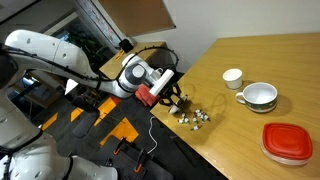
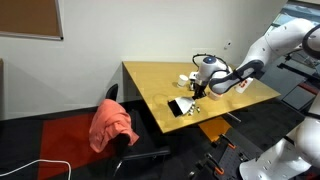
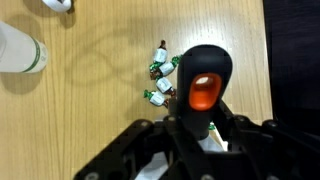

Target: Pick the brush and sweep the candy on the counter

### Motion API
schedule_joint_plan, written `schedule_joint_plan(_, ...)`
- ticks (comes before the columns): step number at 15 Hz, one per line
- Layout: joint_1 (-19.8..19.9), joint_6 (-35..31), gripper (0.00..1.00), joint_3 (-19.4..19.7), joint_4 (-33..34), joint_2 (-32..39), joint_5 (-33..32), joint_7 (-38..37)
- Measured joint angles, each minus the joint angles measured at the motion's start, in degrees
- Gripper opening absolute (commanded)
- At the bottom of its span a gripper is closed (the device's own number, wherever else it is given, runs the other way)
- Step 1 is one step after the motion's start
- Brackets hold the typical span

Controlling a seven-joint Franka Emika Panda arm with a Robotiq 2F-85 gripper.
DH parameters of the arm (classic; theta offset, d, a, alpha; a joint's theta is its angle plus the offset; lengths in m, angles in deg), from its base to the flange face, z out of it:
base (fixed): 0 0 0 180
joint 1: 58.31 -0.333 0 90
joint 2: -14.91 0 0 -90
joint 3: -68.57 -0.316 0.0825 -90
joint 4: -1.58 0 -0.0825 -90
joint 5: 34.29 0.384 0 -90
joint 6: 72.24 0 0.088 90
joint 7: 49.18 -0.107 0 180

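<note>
Down at the bottom centre of the wrist view, the gripper (image 3: 205, 128) is clamped on the brush (image 3: 203, 62), jaws pressed in on both sides of it. From this angle the brush reads as a dark rounded shape with an orange patch in the middle. Just left of it sits the candy (image 3: 160, 96), a small scatter of whitish and green pieces on the light-brown counter (image 3: 100, 110), and the nearest piece is right beside the brush, though I can't tell whether they touch. Over at the left edge, a white cup (image 3: 20, 52) stands well apart from the sweets.

Switching to an exterior view, the gripper (image 1: 175, 97) comes in from the left, low over the counter (image 1: 250, 60) near its dark front edge, with the brush (image 1: 179, 102) hanging whitish beneath it. The candy (image 1: 197, 115) lies just right of the bristles. Further right we have the white cup (image 1: 232, 77), a white bowl (image 1: 260, 95) and a red lid (image 1: 288, 142). From the opposite side, the gripper (image 2: 197, 90) hovers over the counter (image 2: 155, 80), and an orange cloth (image 2: 112, 125) is draped on a chair at lower left
</note>
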Motion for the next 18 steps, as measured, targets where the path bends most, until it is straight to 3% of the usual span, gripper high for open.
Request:
schedule_joint_plan(9, 1.99, 2.00, 0.13, 3.74, -2.65, -0.17, -5.09, 0.09)
schedule_joint_plan(18, 4.48, 4.07, 0.13, 8.38, -2.89, -0.73, -23.29, -5.45)
